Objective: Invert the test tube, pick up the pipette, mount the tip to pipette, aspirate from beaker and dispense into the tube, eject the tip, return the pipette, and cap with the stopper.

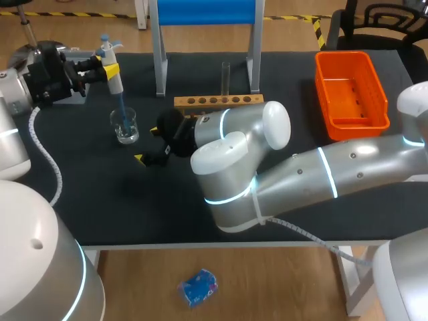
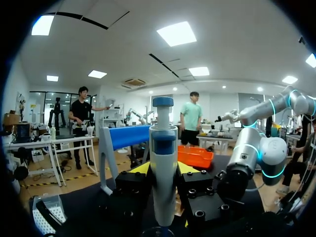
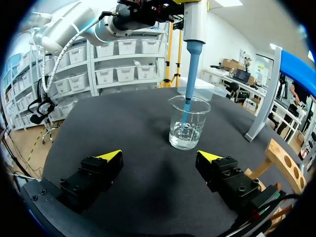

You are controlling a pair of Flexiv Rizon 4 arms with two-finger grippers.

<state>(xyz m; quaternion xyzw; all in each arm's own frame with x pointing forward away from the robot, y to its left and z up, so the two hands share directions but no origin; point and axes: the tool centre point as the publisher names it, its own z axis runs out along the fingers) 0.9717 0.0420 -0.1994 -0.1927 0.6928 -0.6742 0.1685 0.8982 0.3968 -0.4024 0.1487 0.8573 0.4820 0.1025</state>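
1. Black matte tabletop [image 1: 134,200] lies beneath. The left gripper [image 1: 107,65] is clamped on the white-and-blue plastic pipette [image 1: 116,81], which looks light and rigid and is best held by its barrel.
2. Its slim blue tip [image 3: 186,111] dips into the clear glass beaker [image 1: 125,126], likely fragile and slippery.
3. The right gripper [image 3: 160,155] hangs spread wide and empty near the beaker.
4. The clear glass test tube [image 1: 225,79] stands upright in the wooden rack [image 1: 219,101].

A lab, shown by beaker [image 1: 125,127], pipette [image 1: 113,75] and tube rack [image 1: 218,101].

The glossy silver-white right arm [image 1: 334,170] fills the frame's lower right, with fat rounded joints, glowing cyan rings and a white braided cable [image 1: 301,231] beneath. The matching left arm [image 1: 17,93], at the upper left, trails a similar white cable [image 1: 47,157]. The jaws are black, screw-studded blocks with yellow tips.
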